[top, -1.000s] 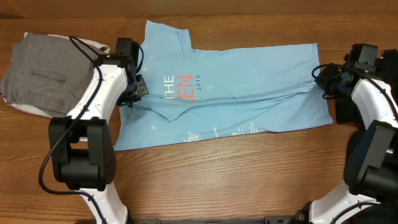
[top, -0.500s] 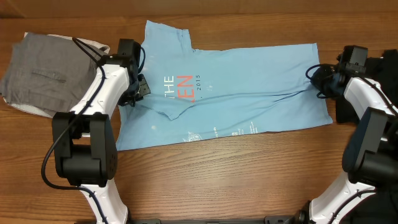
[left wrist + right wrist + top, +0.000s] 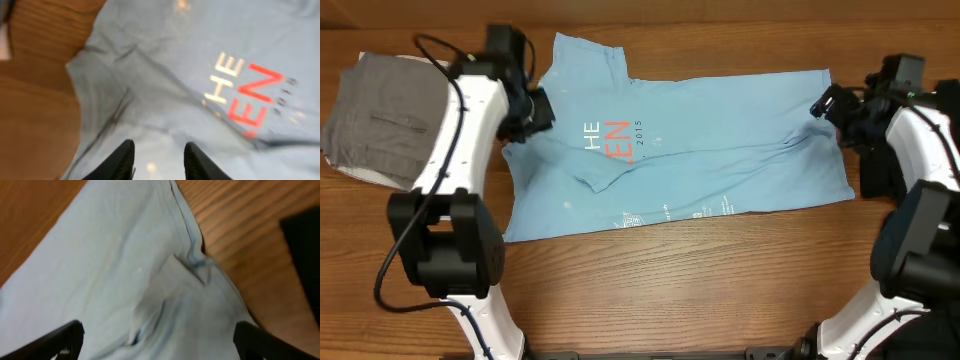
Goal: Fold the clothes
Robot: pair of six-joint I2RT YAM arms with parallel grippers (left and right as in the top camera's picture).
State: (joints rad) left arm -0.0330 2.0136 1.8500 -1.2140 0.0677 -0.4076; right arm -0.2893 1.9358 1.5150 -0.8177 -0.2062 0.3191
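The clothes, a light blue T-shirt (image 3: 700, 140), lie spread across the table with one part folded over, showing white and orange letters (image 3: 605, 140). My left gripper (image 3: 532, 110) hovers over the shirt's left edge. In the left wrist view this gripper (image 3: 159, 161) is partly open, nothing between its fingers (image 3: 121, 159), and the blurred shirt (image 3: 165, 75) lies below. My right gripper (image 3: 828, 103) is at the shirt's right edge. In the right wrist view it (image 3: 160, 340) stands wide open above the creased hem (image 3: 187, 265), holding nothing.
A folded grey garment (image 3: 390, 115) lies at the far left on the wooden table (image 3: 670, 290). A dark object (image 3: 872, 175) sits beside the right arm near the table's right edge, also seen in the right wrist view as a dark patch (image 3: 305, 245).
Both grippers have opened and let go of the shirt. The left gripper has moved toward the far edge and lifted; the right has pulled slightly up and away.
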